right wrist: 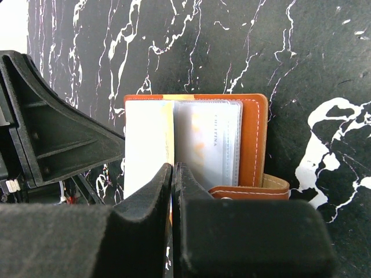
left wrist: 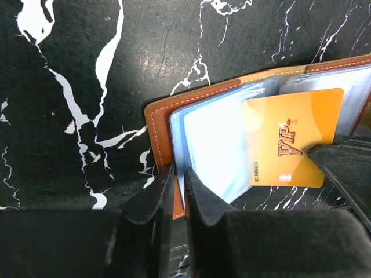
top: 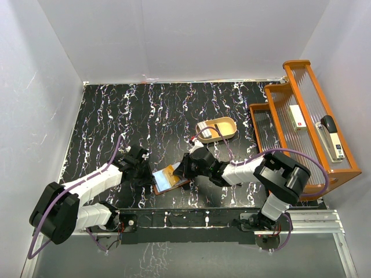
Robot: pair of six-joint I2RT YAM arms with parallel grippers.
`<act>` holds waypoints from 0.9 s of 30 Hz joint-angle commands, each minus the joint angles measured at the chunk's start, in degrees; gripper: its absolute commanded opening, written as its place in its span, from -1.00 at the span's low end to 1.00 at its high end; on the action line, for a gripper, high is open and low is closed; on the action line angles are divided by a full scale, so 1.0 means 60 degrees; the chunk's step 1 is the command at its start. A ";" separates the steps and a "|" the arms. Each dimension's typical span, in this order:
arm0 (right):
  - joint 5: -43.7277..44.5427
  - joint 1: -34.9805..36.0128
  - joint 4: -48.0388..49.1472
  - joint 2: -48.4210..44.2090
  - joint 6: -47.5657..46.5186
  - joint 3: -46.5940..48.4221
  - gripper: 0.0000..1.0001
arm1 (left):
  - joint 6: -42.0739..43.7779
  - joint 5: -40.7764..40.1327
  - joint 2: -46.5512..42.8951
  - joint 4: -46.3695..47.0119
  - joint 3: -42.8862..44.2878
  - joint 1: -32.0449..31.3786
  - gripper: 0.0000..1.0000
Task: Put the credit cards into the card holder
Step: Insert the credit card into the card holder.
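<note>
Left wrist view, nearest first: the left gripper is pinching the near edge of the card holder, with the leather cover and a pale blue sleeve caught between its jaws, pinning it open on the marbled table. Just beyond, a gold credit card lies over the sleeves, its short axis running across the holder from the right gripper toward the left one. The right gripper's jaws are pressed together on the card's far end, so that arm looks best placed to slide it in. Farther back is only the marbled table.
</note>
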 commanded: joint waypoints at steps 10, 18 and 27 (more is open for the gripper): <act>0.0229 -0.0014 0.0686 0.0283 0.0228 -0.0143 -1.00 | -0.0082 0.0182 0.0034 0.0016 -0.0305 -0.0029 -0.74; -0.0022 0.0001 0.0820 0.0244 0.0405 -0.0417 -0.72 | -0.0017 0.0189 0.0256 -0.0114 0.0030 -0.0017 -0.71; 0.0542 -0.0002 -0.1805 -0.0601 -0.1152 0.0553 -0.42 | 0.0077 0.1017 0.0465 0.0317 0.0128 -0.0030 -0.70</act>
